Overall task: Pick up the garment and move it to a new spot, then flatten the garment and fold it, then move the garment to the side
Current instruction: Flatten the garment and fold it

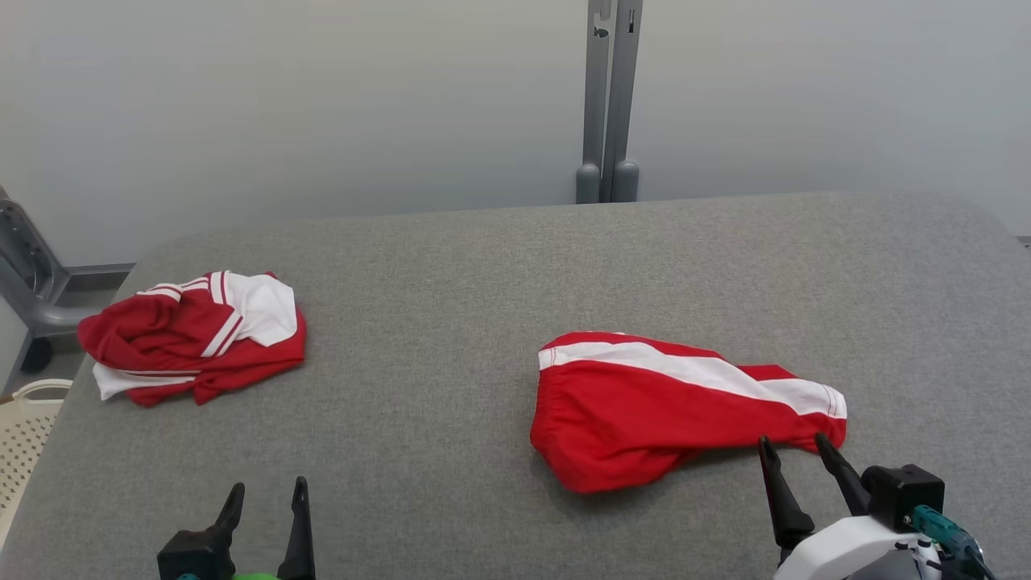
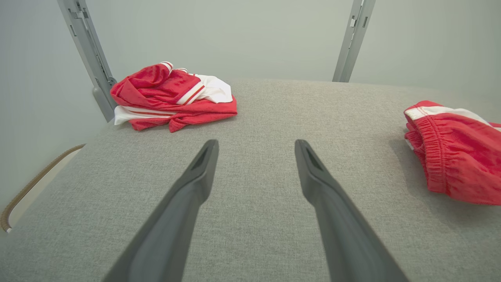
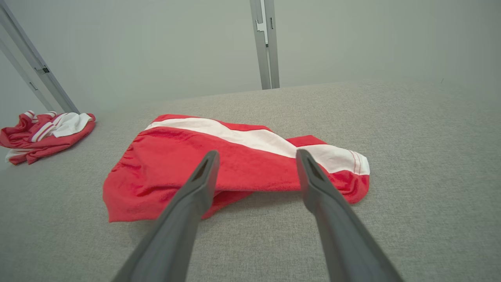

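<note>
A red garment with a white stripe (image 1: 652, 407) lies loosely folded on the right half of the grey table (image 1: 451, 266), its elastic waistband toward the left. The right wrist view has this garment (image 3: 235, 168) just beyond the fingertips. My right gripper (image 1: 793, 443) is open at the garment's near right edge, holding nothing. My left gripper (image 1: 268, 487) stands open at the table's near left, apart from any cloth. In the left wrist view my left gripper (image 2: 256, 145) points over bare table, with the garment's waistband (image 2: 442, 152) at the right edge.
A second red and white garment (image 1: 193, 334) lies crumpled at the table's far left, also seen as a bundle (image 2: 172, 98) and a heap (image 3: 43, 133) in the wrist views. A grey post (image 1: 608, 101) rises behind the table. A pale perforated basket (image 1: 24, 435) sits off the left edge.
</note>
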Controlling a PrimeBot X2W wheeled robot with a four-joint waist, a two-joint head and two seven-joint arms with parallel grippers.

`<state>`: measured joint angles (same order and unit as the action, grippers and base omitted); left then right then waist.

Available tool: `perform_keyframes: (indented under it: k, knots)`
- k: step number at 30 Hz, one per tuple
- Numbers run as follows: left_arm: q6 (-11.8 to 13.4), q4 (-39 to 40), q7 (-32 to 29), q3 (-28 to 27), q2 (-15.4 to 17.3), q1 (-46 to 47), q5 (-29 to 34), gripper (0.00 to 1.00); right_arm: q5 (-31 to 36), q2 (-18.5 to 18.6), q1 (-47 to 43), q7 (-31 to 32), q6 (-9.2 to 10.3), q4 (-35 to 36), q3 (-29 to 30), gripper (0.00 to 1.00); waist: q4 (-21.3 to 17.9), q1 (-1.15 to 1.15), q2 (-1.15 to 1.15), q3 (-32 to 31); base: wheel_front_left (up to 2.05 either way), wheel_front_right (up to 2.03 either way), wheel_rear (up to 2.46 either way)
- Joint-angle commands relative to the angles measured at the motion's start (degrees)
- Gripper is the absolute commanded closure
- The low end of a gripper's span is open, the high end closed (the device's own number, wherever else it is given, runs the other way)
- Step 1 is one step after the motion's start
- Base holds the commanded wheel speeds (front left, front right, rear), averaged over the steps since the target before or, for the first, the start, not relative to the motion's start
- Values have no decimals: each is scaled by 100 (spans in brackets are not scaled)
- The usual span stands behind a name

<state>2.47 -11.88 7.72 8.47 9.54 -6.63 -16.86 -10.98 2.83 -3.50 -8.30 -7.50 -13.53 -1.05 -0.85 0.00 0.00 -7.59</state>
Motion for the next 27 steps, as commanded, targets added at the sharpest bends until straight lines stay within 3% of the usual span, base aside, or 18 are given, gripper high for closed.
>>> perform_keyframes:
  k: [1, 18, 25, 27]
  knots:
    - [13, 28, 14, 15, -32, -60, -17, 0, -43, 12, -67, -1, 2, 46, 11, 0, -7, 0, 0, 17, 0, 0, 0]
    - [5, 169, -162, 57, 62, 49, -155, 0, 3, 11, 73, 155, 2, 68, 6, 0, -51, 0, 0, 115, 0, 0, 0]
    - [-214, 189, -806, 270, 3, 655, -351, 0, 99, 11, 526, 1131, 2, 53, 125, 0, -91, 0, 0, 310, 0, 0, 0]
    - [-412, 90, -1114, 426, -25, 1008, -386, 0, 261, 41, 742, 1546, 2, 44, 197, 0, -96, 0, 0, 423, 0, 0, 0]
